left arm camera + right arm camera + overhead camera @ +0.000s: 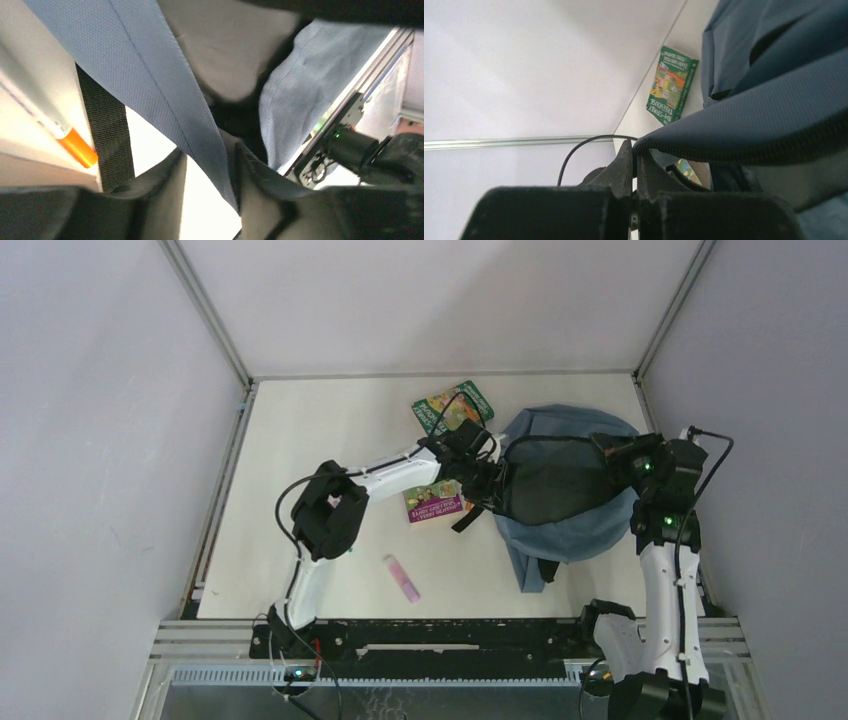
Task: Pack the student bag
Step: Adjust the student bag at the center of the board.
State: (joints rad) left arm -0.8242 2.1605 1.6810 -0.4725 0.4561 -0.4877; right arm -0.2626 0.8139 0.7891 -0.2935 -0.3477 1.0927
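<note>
Top external view: the student bag [565, 525] lies on the right half of the surface [330, 420], its mouth gaping dark, with a green book [452, 405] just beyond it, a second book [433, 503] at its left edge and a small pink object [402, 577] nearer the arms. At the left rim of the opening the left gripper [483, 483] has its fingers [160, 195] spread, the blue fabric edge running between them. At the opposite rim the right gripper [612, 452] is pressed together, pinching the bag's piped edge.
</note>
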